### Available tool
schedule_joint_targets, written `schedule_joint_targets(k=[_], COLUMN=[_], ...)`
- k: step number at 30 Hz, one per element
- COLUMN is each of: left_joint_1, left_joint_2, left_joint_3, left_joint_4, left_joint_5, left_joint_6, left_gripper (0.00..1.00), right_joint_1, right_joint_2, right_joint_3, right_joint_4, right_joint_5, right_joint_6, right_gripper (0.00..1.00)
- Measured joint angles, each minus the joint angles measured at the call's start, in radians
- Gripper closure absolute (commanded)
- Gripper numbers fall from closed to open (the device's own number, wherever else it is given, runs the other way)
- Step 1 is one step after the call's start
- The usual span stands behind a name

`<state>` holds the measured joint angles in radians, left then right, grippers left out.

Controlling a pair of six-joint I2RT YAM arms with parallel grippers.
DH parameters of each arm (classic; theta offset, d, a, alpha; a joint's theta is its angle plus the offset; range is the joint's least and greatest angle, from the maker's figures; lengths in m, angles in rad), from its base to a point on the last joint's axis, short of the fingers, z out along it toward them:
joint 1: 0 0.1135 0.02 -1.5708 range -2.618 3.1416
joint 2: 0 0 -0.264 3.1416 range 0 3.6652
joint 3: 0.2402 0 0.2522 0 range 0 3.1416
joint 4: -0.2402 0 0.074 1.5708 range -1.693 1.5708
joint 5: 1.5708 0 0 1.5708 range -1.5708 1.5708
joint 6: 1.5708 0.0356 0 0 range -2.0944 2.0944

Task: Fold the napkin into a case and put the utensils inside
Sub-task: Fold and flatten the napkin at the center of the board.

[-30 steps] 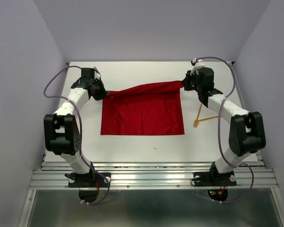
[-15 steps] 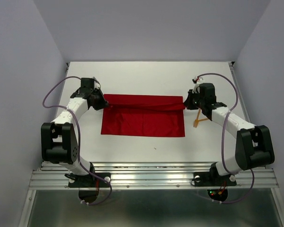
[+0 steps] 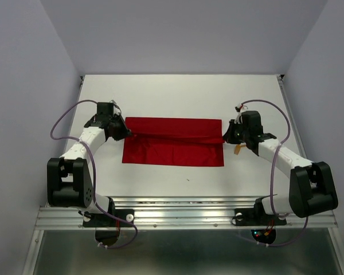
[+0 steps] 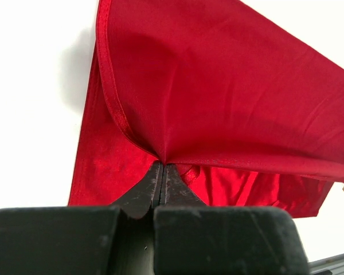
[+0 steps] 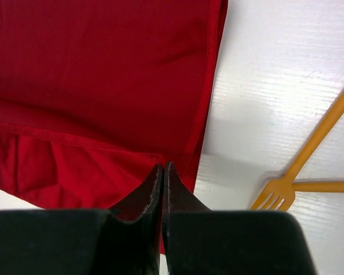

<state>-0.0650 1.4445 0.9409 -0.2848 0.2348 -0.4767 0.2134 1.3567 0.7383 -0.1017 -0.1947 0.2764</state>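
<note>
The left gripper (image 3: 127, 133) and right gripper (image 3: 224, 137) pinch the napkin (image 3: 172, 150) tight by its corners. Lowering unevenly could skew the fold.

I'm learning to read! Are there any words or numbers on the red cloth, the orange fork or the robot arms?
None can be read: the napkin is plain red, the utensils plain orange, and no lettering shows on the white table, the left arm or the right arm.
</note>
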Motion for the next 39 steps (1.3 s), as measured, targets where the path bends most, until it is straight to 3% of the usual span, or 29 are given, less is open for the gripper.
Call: schedule_joint_targets(k=[3, 7, 9, 11, 16, 20, 24, 27, 29, 31, 33, 35, 39], left_joint_1=[0.0, 0.0, 0.0, 0.0, 0.002, 0.002, 0.0, -0.016, -0.046, -0.085, -0.12, -0.142, -0.144], left_joint_2=[-0.004, -0.004, -0.004, -0.004, -0.002, -0.015, -0.071, -0.105, -0.098, -0.074, -0.036, 0.012, 0.108], left_joint_3=[-0.021, -0.042, -0.057, -0.071, -0.083, -0.069, -0.031, 0.02, 0.045, 0.057, 0.058, 0.058, 0.054], left_joint_4=[0.005, 0.01, 0.012, 0.014, -0.008, -0.036, -0.066, -0.064, -0.059, -0.052, -0.042, -0.037, -0.011], left_joint_5=[0.0, -0.003, -0.005, -0.008, -0.046, -0.105, -0.182, -0.24, -0.261, -0.272, -0.275, -0.264, -0.254], left_joint_6=[-0.001, -0.01, -0.023, -0.036, -0.063, -0.084, -0.101, -0.109, -0.113, -0.12, -0.123, -0.128, -0.134], left_gripper=[1.0, 1.0, 1.0, 0.83, 0.39, 0.32, 0.33, 0.39, 0.51, 0.55, 0.68, 0.73, 0.76], right_joint_1=[0.004, 0.01, 0.011, 0.011, 0.011, 0.011, 0.011, 0.022, 0.063, 0.089, 0.129, 0.151, 0.161], right_joint_2=[-0.008, -0.01, -0.027, -0.059, -0.137, -0.159, -0.151, -0.098, -0.042, -0.021, 0.018, 0.053, 0.134], right_joint_3=[-0.002, -0.016, -0.049, -0.095, -0.171, -0.171, -0.15, -0.098, -0.063, -0.053, -0.039, -0.027, -0.008], right_joint_4=[-0.007, -0.01, 0.006, 0.006, 0.002, 0.003, -0.013, -0.013, -0.002, 0.002, 0.006, 0.011, 0.02], right_joint_5=[0.0, 0.0, -0.008, -0.023, -0.047, -0.023, 0.005, 0.004, 0.005, 0.006, 0.018, 0.027, 0.071], right_joint_6=[0.002, 0.009, 0.012, 0.013, 0.033, 0.042, 0.053, 0.068, 0.084, 0.092, 0.111, 0.125, 0.148], right_gripper=[0.99, 0.87, 0.69, 0.52, 0.45, 0.46, 0.55, 0.56, 0.63, 0.66, 0.75, 0.84, 0.88])
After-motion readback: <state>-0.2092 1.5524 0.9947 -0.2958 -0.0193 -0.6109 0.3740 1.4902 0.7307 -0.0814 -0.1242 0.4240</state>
